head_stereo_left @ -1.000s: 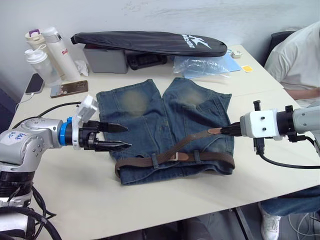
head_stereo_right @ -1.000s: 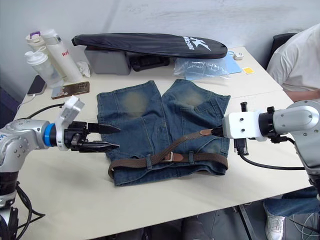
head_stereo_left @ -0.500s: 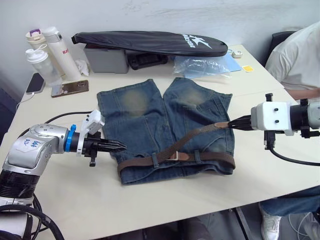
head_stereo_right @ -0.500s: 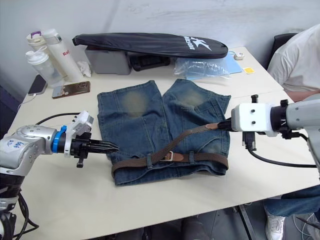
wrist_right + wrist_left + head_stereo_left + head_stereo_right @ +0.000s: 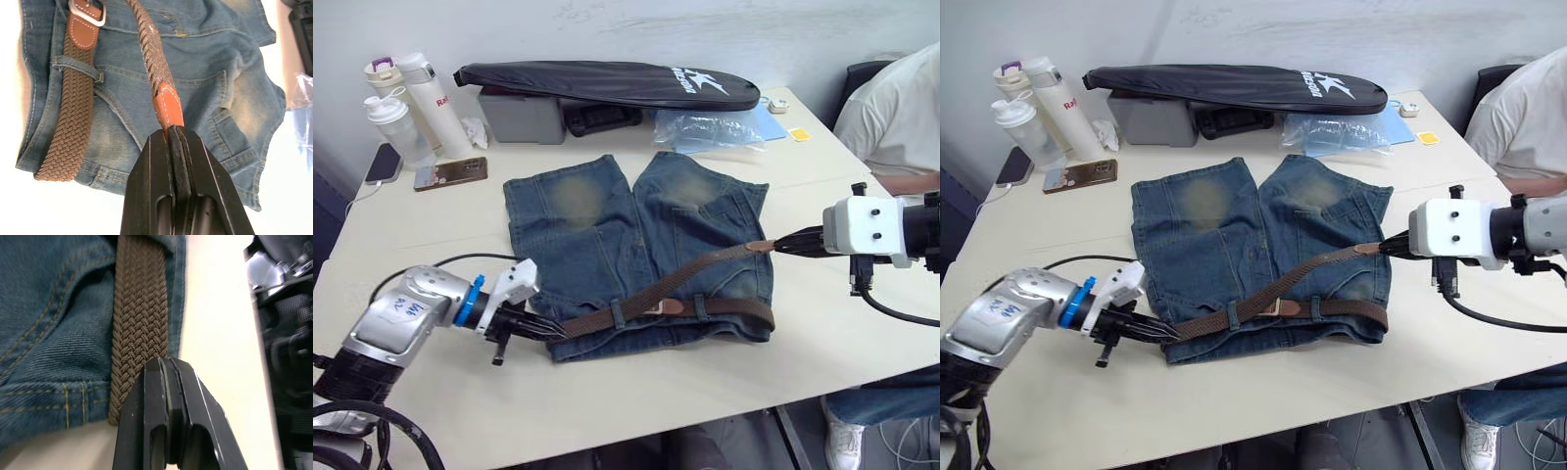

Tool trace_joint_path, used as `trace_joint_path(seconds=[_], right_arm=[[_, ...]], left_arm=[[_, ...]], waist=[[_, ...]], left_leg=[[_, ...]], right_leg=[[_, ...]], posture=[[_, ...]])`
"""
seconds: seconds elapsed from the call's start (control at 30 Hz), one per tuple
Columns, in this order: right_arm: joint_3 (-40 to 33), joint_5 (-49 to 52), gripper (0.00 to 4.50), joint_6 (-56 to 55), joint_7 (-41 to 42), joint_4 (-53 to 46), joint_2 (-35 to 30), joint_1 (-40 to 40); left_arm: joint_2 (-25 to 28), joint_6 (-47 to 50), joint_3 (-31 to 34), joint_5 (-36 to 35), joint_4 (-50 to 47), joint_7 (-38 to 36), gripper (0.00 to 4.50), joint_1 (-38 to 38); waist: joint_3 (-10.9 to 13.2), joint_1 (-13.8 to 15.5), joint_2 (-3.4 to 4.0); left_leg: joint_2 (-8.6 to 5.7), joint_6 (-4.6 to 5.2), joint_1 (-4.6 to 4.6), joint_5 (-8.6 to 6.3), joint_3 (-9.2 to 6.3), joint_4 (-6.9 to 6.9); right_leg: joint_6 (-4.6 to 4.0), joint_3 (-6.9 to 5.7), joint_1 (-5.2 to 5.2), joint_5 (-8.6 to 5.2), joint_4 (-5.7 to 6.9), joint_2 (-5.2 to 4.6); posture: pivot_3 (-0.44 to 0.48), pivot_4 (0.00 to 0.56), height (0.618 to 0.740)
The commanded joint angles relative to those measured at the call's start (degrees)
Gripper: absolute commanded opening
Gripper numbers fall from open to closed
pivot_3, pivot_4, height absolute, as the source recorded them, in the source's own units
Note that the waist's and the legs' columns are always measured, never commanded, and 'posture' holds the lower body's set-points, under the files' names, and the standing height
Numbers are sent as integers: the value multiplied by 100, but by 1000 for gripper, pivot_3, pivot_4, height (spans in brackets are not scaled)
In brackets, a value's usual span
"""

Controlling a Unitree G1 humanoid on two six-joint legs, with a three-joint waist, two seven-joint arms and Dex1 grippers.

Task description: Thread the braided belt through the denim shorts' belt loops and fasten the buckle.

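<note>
My right gripper [image 5: 1393,244], jaws pinched on the tip of the braided belt [image 5: 1273,305], held it at centre right over the denim shorts [image 5: 1234,235]. My left gripper [image 5: 551,331], jaws pressed together, touched the belt's fold at lower left. Tightening through the buckle [image 5: 87,11] was in hand; next called for a steady rightward pull.

An office: pale desk [image 5: 431,211] with bottles [image 5: 406,103], phone [image 5: 450,173], seated person [image 5: 896,113].

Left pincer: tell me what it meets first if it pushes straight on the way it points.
The left pincer, shut, already has its tips at the dark brown braided belt at the faded blue denim shorts' waistband corner; it would meet that belt first.
</note>
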Motion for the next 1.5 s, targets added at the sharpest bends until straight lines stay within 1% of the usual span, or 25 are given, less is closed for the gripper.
trace_joint_path(seconds=[0.03, 0.1, 0.2, 0.3, 0.37, 0.47, 0.53, 0.57, 0.63, 0.67, 0.73, 0.77, 0.83, 0.87, 0.9, 0.93, 0.97, 1.0, 1.03, 1.1, 1.2, 1.4, 1.5], right_arm=[[-307, 193, 0, 157, -16, -265, -181, -94], [-338, 268, 0, 249, -10, -332, -206, -139], [-310, 399, 0, 393, -28, -446, -203, -242], [-228, 454, 0, 487, -48, -532, -171, -355], [-148, 409, 0, 411, -70, -544, -119, -456], [64, 310, 0, 195, -152, -545, 52, -743], [207, 250, 0, 80, -156, -517, 126, -897], [276, 257, 0, 88, -141, -525, 150, -949], [356, 313, 0, 206, -128, -557, 195, -1010], [385, 335, 0, 295, -142, -568, 210, -1037], [430, 352, 0, 470, -202, -560, 238, -1094], [450, 397, 0, 617, -209, -571, 241, -1106], [523, 383, 0, 833, -206, -596, 209, -1107], [566, 360, 0, 880, -194, -602, 206, -1115], [605, 338, 0, 920, -188, -607, 208, -1127], [654, 311, 0, 956, -209, -613, 228, -1162], [718, 284, 0, 984, -241, -605, 271, -1229], [788, 279, 0, 1086, -274, -623, 303, -1302], [850, 268, 0, 1172, -300, -637, 336, -1375], [934, 264, 0, 1311, -315, -647, 366, -1483], [969, 285, 0, 1462, -318, -680, 385, -1573], [934, 303, 0, 1560, -334, -737, 381, -1533], [917, 297, 0, 1582, -333, -753, 353, -1472]], left_arm=[[-35, -227, -302, 477, 29, 220, 40, 236], [-110, -250, -403, 529, -52, 267, 40, 346], [-258, -148, -466, 558, -138, 423, 40, 379], [-369, 22, -546, 611, -191, 551, 40, 355], [-395, 118, -491, 536, -241, 576, 40, 339], [-456, 283, -100, 87, -364, 445, 40, 260], [-624, 628, 416, -428, -419, 485, 40, 71], [-738, 945, 778, -821, -419, 529, 40, -112], [-839, 1184, 1224, -1252, -496, 566, 40, -363], [-891, 1304, 1395, -1423, -544, 638, 40, -486], [-996, 1563, 1604, -1719, -666, 802, 678, -690], [-1066, 1703, 1670, -1885, -774, 880, 886, -808], [-1260, 1831, 1720, -2059, -950, 1119, 1813, -1065], [-1389, 1838, 1685, -2061, -1025, 1284, 2169, -1226], [-1490, 1830, 1629, -2031, -1078, 1419, 2740, -1345], [-1625, 1753, 1511, -1944, -1159, 1561, 3206, -1460], [-1730, 1478, 1218, -1583, -1240, 1747, 3621, -1554], [-1810, 1045, 778, -1048, -1299, 1930, 4063, -1623], [-1944, 699, 441, -625, -1324, 2149, 4394, -1706], [-2191, 278, 82, -137, -1295, 2478, 4394, -1801], [-2411, -96, -189, 272, -1286, 2718, 4394, -1817], [-2683, -338, -266, 639, -1221, 3085, 4394, -1767], [-2681, -605, -313, 896, -1154, 3140, 4394, -1820]], waist=[[-3, 1, 1], [-4, 0, 2], [-14, 0, 26], [-15, -1, 26], [-16, 3, 26], [-15, -4, 25], [-14, -6, 26], [-9, 1, 17], [9, 12, -18], [10, 12, -23], [5, 5, -10], [3, 3, -5], [1, 3, 2], [2, 8, 0], [6, 8, -6], [6, 3, -7], [5, 4, -4], [4, 7, -3], [5, 10, -2], [2, 13, 5], [5, 3, 1], [3, 3, 5], [3, 8, 6]], left_leg=[[1, 0, 2, 0, -1, 0], [0, 1, 8, -1, -2, 0], [-2, 11, 19, -9, 3, 0], [0, 14, 21, -11, 3, 0], [0, 14, 21, -11, 0, 1], [-2, 14, 21, -11, 2, 1], [-1, 13, 20, -11, 4, 2], [0, 12, 19, -10, 3, 2], [3, 12, 7, -9, -13, 7], [7, 5, -5, -5, -22, 12], [3, -8, -12, 2, -23, 12], [-2, -6, -11, 1, -18, 8], [-5, -6, -9, 1, -14, 6], [-5, -6, -10, 1, -15, 9], [-4, -7, -10, 1, -16, 11], [-4, -7, -10, 1, -17, 16], [-3, -7, -10, 1, -16, 18], [-5, -7, -9, 1, -15, 18], [-9, -7, -7, 1, -15, 19], [-15, -9, -7, 2, -10, 23], [-11, -11, -12, 3, -2, 27], [-3, -9, -8, 2, -1, 28], [-2, -9, -8, 2, -2, 26]], right_leg=[[0, 0, 3, 0, 0, -1], [0, 0, 10, 0, 0, -4], [0, 7, 18, 0, 1, -10], [0, 9, 18, 0, 2, -6], [0, 9, 19, 0, 2, -5], [0, 12, 19, 0, 1, -8], [0, 12, 16, 0, 2, -7], [0, 11, 14, 0, 4, -6], [0, -3, 7, 0, 11, -4], [0, -12, 0, 0, 12, -3], [1, -15, -4, 1, 15, -6], [3, -13, -2, 2, 14, -8], [10, -10, 4, 5, 19, -5], [11, -11, 4, 6, 18, -4], [19, -12, 10, 10, 13, -2], [22, -12, 11, 12, 1, 0], [25, -11, 14, 13, -6, 1], [28, -11, 15, 15, -8, 6], [29, -10, 17, 15, -13, 14], [45, -2, 23, 24, -30, 24], [53, 13, 19, 29, -30, 32], [53, 30, 13, 29, -31, 41], [54, 31, 14, 29, -30, 42]], posture=[[0, 150, 740], [0, 150, 740], [0, 150, 740], [0, 150, 740], [0, 150, 740], [0, 150, 740], [0, 150, 740], [0, 150, 740], [0, 150, 740], [0, 150, 740], [0, 150, 740], [0, 150, 740], [0, 150, 740], [0, 150, 740], [0, 150, 740], [0, 150, 740], [0, 150, 740], [0, 150, 740], [0, 150, 740], [0, 150, 740], [0, 150, 740], [0, 150, 740], [0, 150, 740]])
